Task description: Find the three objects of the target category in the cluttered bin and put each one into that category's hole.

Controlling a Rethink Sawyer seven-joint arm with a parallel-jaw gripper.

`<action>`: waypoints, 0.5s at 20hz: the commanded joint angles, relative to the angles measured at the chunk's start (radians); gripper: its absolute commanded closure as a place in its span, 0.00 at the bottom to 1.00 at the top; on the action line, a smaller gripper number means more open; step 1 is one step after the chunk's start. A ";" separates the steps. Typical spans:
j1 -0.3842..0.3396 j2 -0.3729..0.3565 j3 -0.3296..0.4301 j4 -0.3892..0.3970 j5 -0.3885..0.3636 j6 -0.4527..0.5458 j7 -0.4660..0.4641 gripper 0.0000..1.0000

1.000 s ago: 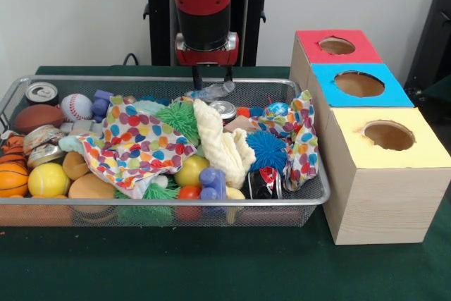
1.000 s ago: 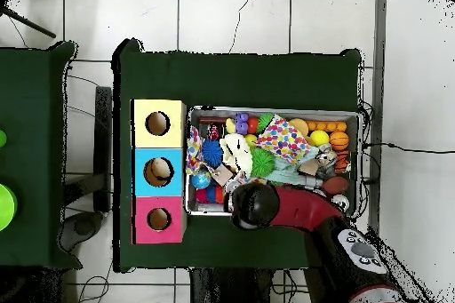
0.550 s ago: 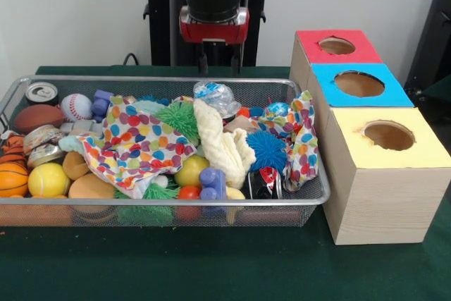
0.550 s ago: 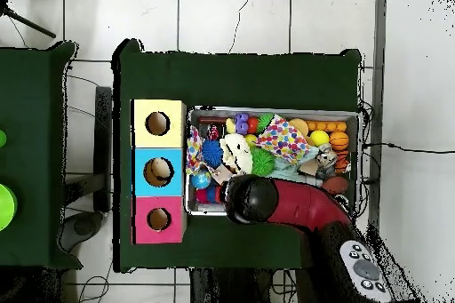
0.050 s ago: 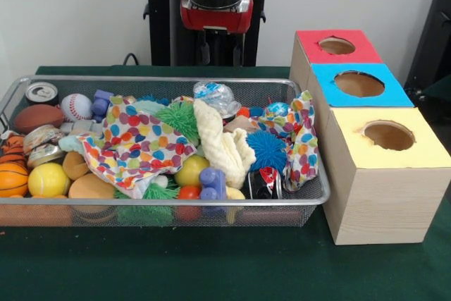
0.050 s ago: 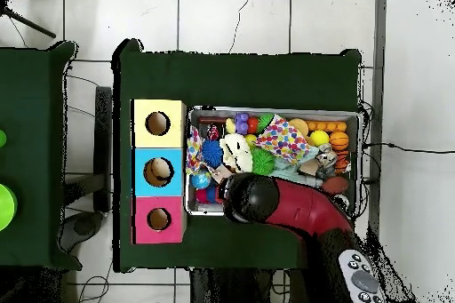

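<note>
**Q:** Where was the gripper (image 5: pixel 219 46), and what was the state of its claw?

**A:** It hung above the far rim of the wire bin (image 5: pixel 162 202), clear of the contents. It showed dark against the dark pedestal behind it, but it was open. In the overhead view the red arm (image 6: pixel 298 206) reached in over the bin's far rim.

**Q:** Where were the task's objects?

**A:** All lay in the bin, and which category was the target could not be read. A crushed clear bottle (image 5: pixel 215 96) rested on top of the clutter, roughly below the gripper. An upright can (image 5: pixel 41 91) stood in the far left corner. A blue spiky ball (image 5: pixel 266 149) and a green spiky ball (image 5: pixel 180 118) lay either side of a cream cloth (image 5: pixel 222 142), and a spotted cloth (image 5: pixel 134 142) covered the middle.

**Q:** And the holes?

**A:** Three boxes stood in a row just beside the bin's right end: red (image 5: pixel 310 40) farthest, blue (image 5: pixel 394 94) in the middle, yellow (image 5: pixel 423 151) nearest. Each top had one round hole.
</note>
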State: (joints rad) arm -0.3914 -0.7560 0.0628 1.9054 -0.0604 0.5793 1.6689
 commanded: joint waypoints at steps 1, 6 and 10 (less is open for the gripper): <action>0.015 0.075 -0.028 0.034 0.062 -0.132 0.276 0.00; 0.077 0.111 -0.086 0.045 0.092 -0.209 0.334 0.00; 0.120 0.142 -0.122 0.047 0.130 -0.272 0.362 0.00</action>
State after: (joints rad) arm -0.3168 -0.6823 -0.0218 1.9053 -0.0013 0.4030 1.6947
